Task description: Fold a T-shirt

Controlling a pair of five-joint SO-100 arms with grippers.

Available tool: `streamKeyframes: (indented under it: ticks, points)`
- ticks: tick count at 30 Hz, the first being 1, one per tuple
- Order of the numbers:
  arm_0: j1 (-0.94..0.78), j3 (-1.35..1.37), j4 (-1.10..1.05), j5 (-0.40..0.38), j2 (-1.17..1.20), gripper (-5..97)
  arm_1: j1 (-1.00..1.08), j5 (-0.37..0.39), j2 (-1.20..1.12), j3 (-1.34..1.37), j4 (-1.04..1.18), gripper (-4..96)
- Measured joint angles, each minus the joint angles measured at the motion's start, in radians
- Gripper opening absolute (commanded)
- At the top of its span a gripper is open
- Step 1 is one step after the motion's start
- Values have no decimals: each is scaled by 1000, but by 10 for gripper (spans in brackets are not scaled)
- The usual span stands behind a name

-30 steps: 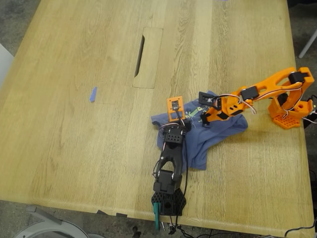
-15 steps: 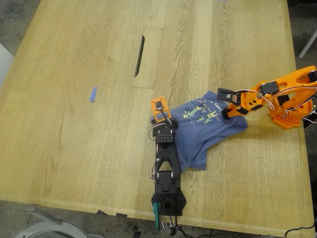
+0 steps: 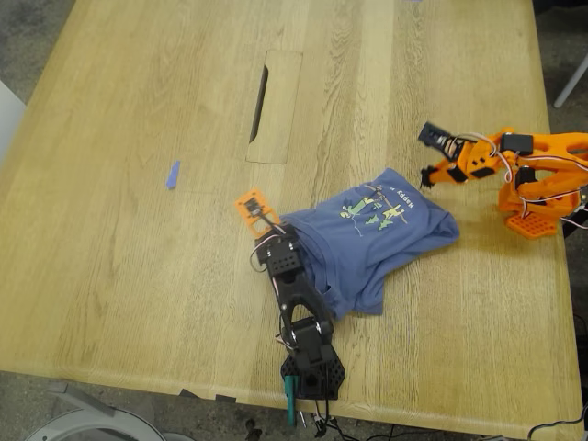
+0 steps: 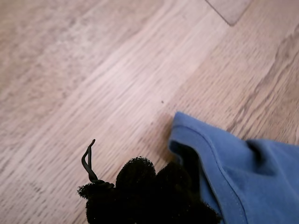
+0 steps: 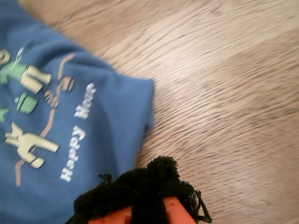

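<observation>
Nearest the exterior camera, our first gripper [image 3: 262, 216], on the black arm, sits at the hem edge of the T-shirt [image 3: 367, 239]. In its wrist view the padded fingertips [image 4: 140, 186] lie against that blue edge, but we cannot tell whether they pinch cloth or only touch it, because the jaws run out of the picture.

The shirt lies just beyond this gripper, print side up, bunched and rumpled instead of spread flat. No clean fold shows. We judge the folding barely begun: the cloth needs flattening, then the sleeves and body need turning in.

Farther off, our second gripper [image 3: 434, 147], on the orange arm, hangs clear of the shirt's far edge, apart from the cloth. Its jaws look closed and empty.

The sleeves and collar are hard to pick out in the heap. Off to the left, the small blue tape strip [image 3: 172, 175] lies well apart on the table [image 3: 138, 276].
</observation>
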Motion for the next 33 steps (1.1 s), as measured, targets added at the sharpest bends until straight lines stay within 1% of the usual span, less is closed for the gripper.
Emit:
streamKeyframes:
  ticks: [5, 8, 13, 17, 21, 25, 29, 33]
  points:
    - [-101, 63, 0, 2, 144, 0, 176, -15, 170, 75, 72, 0]
    - [-166, 166, 2, 25, 253, 0, 301, -32, 295, 144, 114, 0]
    - [-291, 367, 25, 69, 492, -1, 565, -63, 494, 265, 156, 0]
    - [-385, 506, 66, 71, 710, -1, 793, -86, 646, 356, 189, 0]
    - [-443, 611, 86, 72, 896, -1, 1045, -91, 670, 391, 104, 0]
    - [-506, 695, 120, 120, 1077, -1, 1221, -91, 675, 445, 86, 0]
    - [-580, 703, 169, 167, 1181, -2, 1285, -92, 675, 518, 35, 0]
    - [-676, 703, 224, 204, 1221, -2, 1312, -100, 675, 583, -8, 0]
